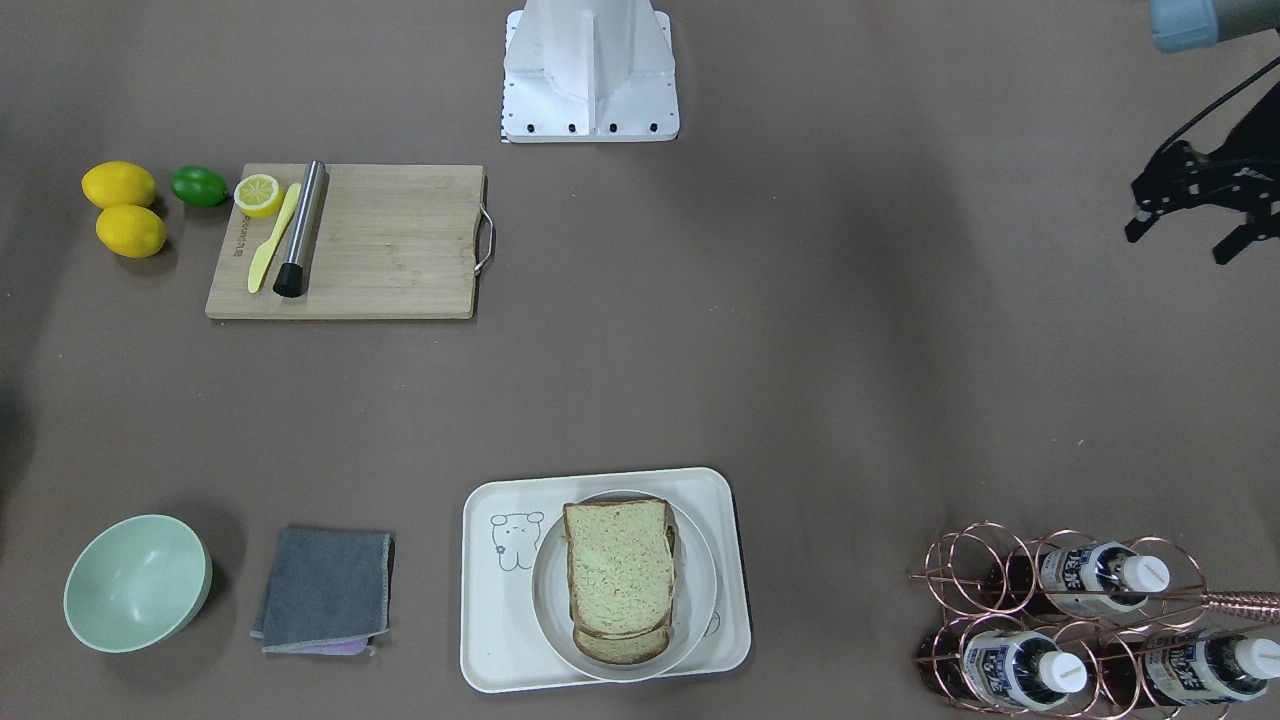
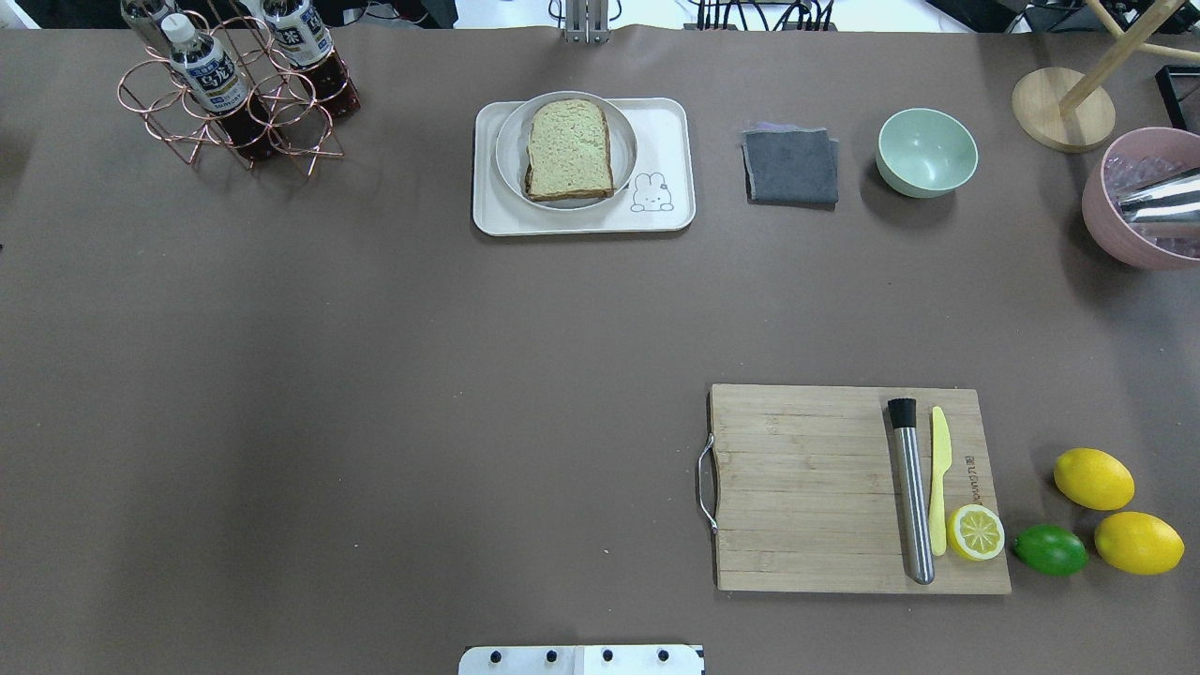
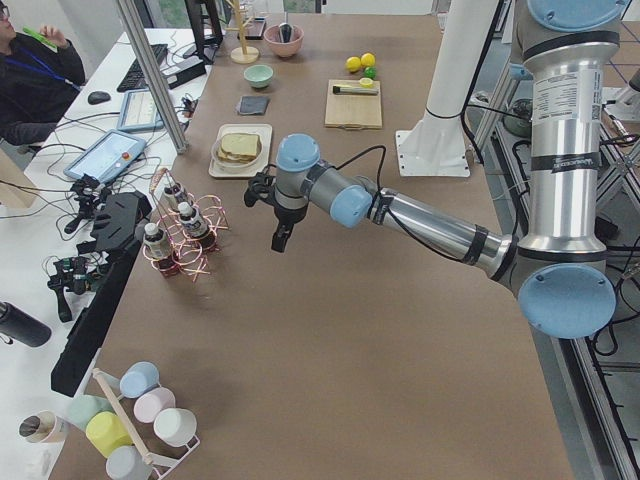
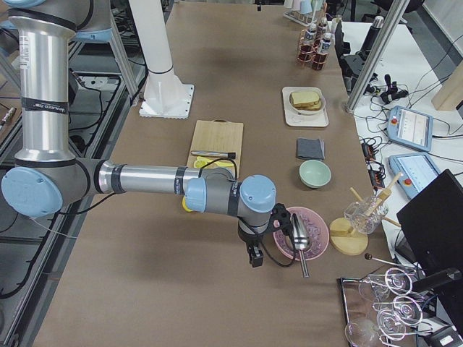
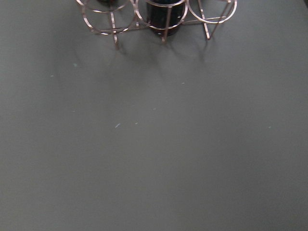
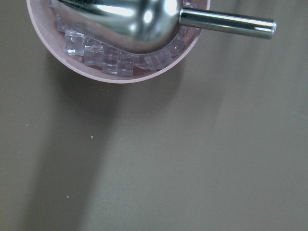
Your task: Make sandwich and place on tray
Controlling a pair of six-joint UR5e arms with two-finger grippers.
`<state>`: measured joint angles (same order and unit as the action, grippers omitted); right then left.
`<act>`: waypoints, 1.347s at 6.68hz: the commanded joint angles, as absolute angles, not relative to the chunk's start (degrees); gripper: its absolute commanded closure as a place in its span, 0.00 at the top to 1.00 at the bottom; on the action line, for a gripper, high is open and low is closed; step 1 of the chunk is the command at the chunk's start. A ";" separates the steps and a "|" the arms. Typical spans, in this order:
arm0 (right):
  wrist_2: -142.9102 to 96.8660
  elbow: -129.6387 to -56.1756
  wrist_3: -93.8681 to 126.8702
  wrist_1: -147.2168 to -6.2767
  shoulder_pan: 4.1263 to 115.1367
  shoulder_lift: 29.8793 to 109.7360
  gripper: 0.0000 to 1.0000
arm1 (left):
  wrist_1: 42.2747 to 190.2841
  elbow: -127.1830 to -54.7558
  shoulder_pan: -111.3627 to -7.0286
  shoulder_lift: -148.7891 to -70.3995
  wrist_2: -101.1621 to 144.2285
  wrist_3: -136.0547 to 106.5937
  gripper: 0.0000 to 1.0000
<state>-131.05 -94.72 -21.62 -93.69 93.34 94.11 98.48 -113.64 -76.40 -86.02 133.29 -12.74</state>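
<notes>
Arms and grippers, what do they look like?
Matching left arm and right arm: silver tubes, pale blue joint caps, printed label on the upright link, thin black cable looping at the wrist. The left gripper and right gripper are all black.

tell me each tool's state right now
Left tool: open, holding nothing.
Right tool: open, holding nothing.

My table (image 2: 375, 328) is plain brown. The tray (image 2: 670, 127) is cream-white with a line-drawn animal, and the plate (image 2: 506, 141) on it is white. The sandwich (image 2: 568, 148) shows greenish-tan bread with a brown crust. Right of the tray are a grey cloth (image 2: 790, 167) and a mint-green bowl (image 2: 926, 152). Nearer me than the tray, the cutting board (image 2: 806, 487) is light banded wood.
</notes>
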 commanded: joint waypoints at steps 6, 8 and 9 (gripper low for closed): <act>-130.52 -94.05 -21.45 -93.78 93.34 96.59 1.00 | 80.95 -98.43 -97.01 -80.86 133.68 25.05 0.99; -131.39 -93.96 -20.22 -94.22 93.34 96.77 1.00 | 80.86 -97.91 -97.21 -79.90 133.77 25.05 0.99; -131.66 -94.74 -20.30 -94.22 93.43 97.12 1.00 | 80.77 -97.65 -97.29 -79.02 134.12 25.05 0.99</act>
